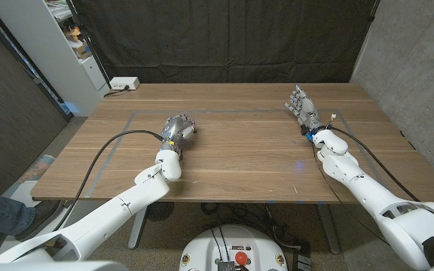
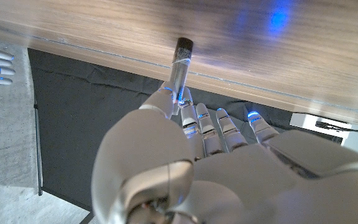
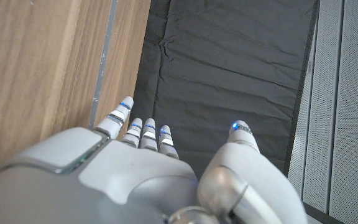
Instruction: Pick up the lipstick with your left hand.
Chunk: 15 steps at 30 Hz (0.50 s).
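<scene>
A: Where's the lipstick point(image 2: 180, 62)?
B: Upright on the worktop point(image 1: 262, 158), between the left hand's point(image 1: 178, 131) part-open fingers point(image 2: 169, 99).
A: So the grasp looks made?
B: Not yet; next comes closing the fingers. The right hand point(image 1: 302, 108) holds nothing, fingers spread.

The left hand point(image 1: 178, 132) is around the lipstick point(image 2: 180, 62) over the table's point(image 1: 239, 162) left half, the right hand point(image 1: 305, 111) well apart at the right.
</scene>
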Tool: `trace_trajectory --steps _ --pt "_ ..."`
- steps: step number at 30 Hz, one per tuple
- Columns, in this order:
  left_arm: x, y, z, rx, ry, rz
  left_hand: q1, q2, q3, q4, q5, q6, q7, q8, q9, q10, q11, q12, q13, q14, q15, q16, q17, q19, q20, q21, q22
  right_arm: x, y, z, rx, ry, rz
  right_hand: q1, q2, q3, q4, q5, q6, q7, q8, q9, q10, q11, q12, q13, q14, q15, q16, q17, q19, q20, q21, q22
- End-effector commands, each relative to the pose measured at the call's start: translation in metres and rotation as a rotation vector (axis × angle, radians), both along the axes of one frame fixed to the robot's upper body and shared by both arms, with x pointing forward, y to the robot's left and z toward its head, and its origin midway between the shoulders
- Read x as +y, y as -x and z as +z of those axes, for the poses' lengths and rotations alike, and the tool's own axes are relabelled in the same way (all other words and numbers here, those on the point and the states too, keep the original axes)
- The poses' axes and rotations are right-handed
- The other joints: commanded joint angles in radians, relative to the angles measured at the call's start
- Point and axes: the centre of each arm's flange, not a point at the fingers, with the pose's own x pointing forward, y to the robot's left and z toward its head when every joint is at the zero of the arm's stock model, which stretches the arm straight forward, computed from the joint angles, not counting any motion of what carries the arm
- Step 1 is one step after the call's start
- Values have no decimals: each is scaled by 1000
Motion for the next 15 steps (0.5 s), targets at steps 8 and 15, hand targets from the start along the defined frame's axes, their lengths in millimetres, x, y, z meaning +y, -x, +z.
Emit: trace_trajectory --steps 8,15 --pt "4 3 6 -6 5 -6 16 1 4 4 7 8 1 -4 5 -2 6 -7 0 7 3 -2 0 5 8 -3 4 1 4 4 -4 7 -6 2 6 -2 0 8 7 0 0 2 9 0 -2 4 8 3 4 1 5 7 1 5" --pt "5 6 7 -12 12 -2 20 2 3 4 7 6 2 -9 5 -2 6 -9 0 4 6 -5 0 5 10 -4 4 3 5 5 -7 9 -5 2 7 -2 0 8 7 0 0 2 10 0 -1 4 8 3 4 1 6 7 1 5"
